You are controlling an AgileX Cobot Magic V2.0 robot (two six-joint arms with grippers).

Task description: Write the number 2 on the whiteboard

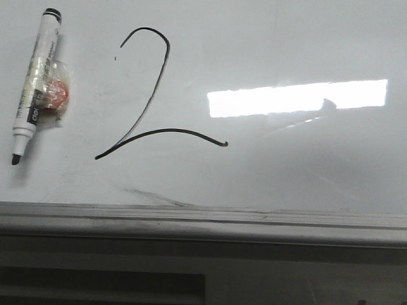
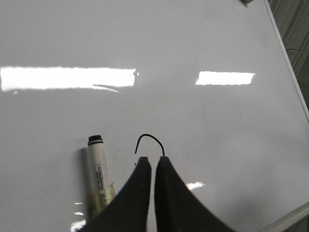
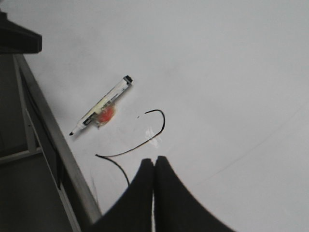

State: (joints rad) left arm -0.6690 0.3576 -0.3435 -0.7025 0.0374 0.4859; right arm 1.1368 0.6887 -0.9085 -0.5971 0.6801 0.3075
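A thin black number 2 (image 1: 154,95) is drawn on the whiteboard (image 1: 286,44), with a hooked top and a long curved base stroke. A white marker (image 1: 37,79) with a black cap end and bare tip lies flat on the board to the left of it, a red-orange blob taped to its side. Neither gripper shows in the front view. My left gripper (image 2: 152,159) is shut and empty above the board, its tips just short of the 2's hook (image 2: 150,139), the marker (image 2: 99,174) beside it. My right gripper (image 3: 154,160) is shut and empty near the 2's base stroke (image 3: 116,166).
A grey metal edge rail (image 1: 203,219) runs along the board's near side, with a faint grey smudge (image 1: 152,196) just above it. A bright rectangular light reflection (image 1: 296,97) lies right of the 2. The rail also shows in the right wrist view (image 3: 53,145).
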